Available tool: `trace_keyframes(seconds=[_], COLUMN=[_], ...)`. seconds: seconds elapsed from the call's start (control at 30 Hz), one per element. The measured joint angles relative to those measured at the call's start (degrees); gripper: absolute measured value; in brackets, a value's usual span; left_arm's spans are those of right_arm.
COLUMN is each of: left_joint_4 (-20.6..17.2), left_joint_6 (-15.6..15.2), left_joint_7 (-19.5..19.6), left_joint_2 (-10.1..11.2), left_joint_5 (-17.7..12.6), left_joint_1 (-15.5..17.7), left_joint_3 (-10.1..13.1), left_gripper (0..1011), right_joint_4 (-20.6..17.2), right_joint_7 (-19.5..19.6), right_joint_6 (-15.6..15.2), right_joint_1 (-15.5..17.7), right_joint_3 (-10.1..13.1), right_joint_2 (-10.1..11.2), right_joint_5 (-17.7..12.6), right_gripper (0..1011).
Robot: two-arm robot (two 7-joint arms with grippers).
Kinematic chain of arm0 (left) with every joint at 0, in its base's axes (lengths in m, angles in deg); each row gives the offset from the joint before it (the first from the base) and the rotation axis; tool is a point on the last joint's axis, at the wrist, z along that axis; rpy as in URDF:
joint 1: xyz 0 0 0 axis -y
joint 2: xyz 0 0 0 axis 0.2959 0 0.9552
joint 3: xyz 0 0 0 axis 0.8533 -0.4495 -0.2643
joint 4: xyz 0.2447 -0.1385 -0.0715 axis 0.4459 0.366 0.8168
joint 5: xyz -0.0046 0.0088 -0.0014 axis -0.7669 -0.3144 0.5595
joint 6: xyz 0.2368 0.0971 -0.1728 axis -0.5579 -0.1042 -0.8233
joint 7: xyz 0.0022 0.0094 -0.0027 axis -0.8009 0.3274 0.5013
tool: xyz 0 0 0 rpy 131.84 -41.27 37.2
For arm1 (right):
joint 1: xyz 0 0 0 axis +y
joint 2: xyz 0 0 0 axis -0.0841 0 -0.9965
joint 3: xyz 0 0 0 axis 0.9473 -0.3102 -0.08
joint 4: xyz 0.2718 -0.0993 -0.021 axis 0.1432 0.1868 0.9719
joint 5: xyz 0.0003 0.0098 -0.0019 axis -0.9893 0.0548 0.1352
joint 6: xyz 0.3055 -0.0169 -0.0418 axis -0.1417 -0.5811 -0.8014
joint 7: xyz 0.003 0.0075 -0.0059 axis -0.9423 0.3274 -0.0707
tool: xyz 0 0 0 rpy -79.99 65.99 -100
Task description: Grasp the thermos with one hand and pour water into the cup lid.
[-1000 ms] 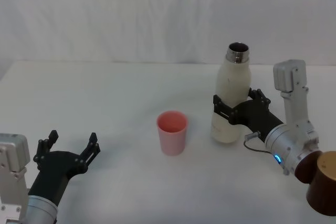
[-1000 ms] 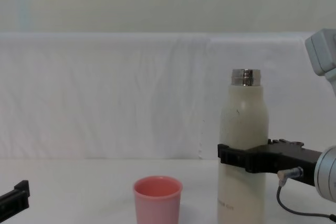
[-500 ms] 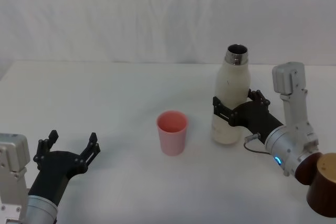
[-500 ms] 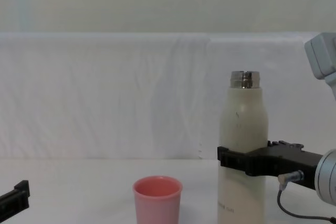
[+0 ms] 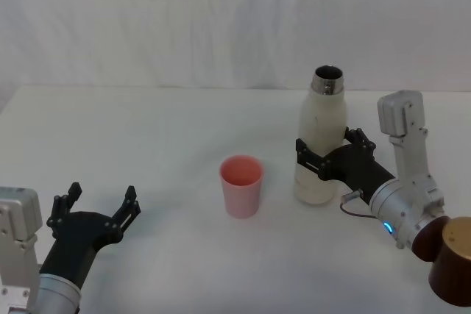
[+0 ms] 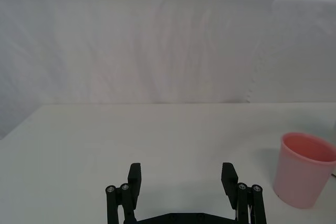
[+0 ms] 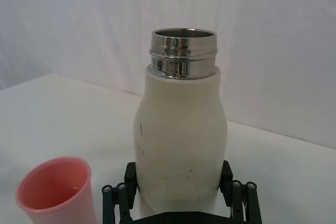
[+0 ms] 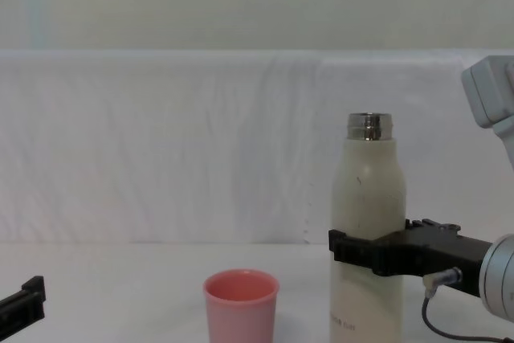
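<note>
Right end effector (image 5: 322,161) pinches the upright cream-white thermos (image 5: 319,137), steel neck uncapped; left end effector (image 5: 94,207) rests spread apart.

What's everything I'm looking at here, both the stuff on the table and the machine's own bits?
thermos: one, cream-white with an open steel neck, held upright over the table's right side.
cup lid: one, salmon-pink, upright near the table's middle, left of the thermos and apart from it.
brown cylinder: one, dark brown with a lighter top, at the near right corner.
table: one, white, with a white cloth backdrop behind it.
right claw: one, black on a silver arm, closed around the thermos's lower body.
left claw: one, black, open, holding nothing, at the near left.
</note>
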Motion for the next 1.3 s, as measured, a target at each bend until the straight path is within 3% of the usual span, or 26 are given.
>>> trace_keyframes(seconds=[1.07, 1.3], left_joint_4=[0.0, 0.0], left_joint_6=[0.0, 0.0], left_joint_7=[0.0, 0.0], left_joint_2=[0.0, 0.0], left_joint_5=[0.0, 0.0], left_joint_1=[0.0, 0.0], left_joint_3=[0.0, 0.0], left_gripper=[1001, 1001], right_joint_4=[-0.09, -0.18], right_joint_7=[-0.42, -0.41], right_joint_6=[0.42, 0.47], right_joint_1=[0.42, 0.4], right_joint_3=[-0.61, -0.58], right_joint_2=[0.63, 0.59], right_joint_5=[-0.11, -0.12], right_gripper=[950, 1001])
